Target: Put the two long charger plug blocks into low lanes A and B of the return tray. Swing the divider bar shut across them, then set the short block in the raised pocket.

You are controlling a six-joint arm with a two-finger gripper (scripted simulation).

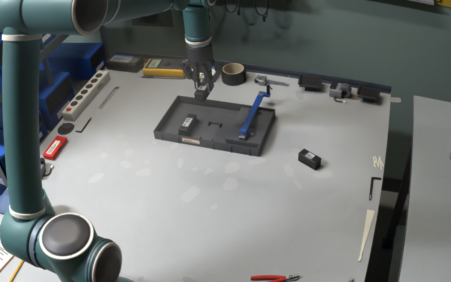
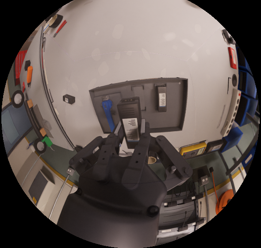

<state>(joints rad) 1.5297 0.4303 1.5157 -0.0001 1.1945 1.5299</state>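
Note:
The long plug block (image 1: 201, 93) (image 2: 130, 118) in my gripper is partly hidden by the fingers at its near end. My gripper (image 1: 203, 85) (image 2: 132, 135) is closed on this block, with a finger on each long side, and holds it above the far edge of the grey return tray (image 1: 216, 123) (image 2: 143, 104). A second long block (image 1: 188, 123) (image 2: 161, 97) lies flat in the tray's left low lane. The blue divider bar (image 1: 251, 115) (image 2: 108, 112) stands swung open over the raised right part of the tray. The short block (image 1: 309, 158) (image 2: 69, 98) lies on the table to the right of the tray.
My teal arm (image 1: 24, 115) fills the left foreground. A tape roll (image 1: 233, 73), a yellow meter (image 1: 162, 67) and small fixtures line the table's far edge. A power strip (image 1: 86, 94) and a red box (image 1: 55, 147) lie on the left. Red pliers (image 1: 273, 278) lie at the near edge.

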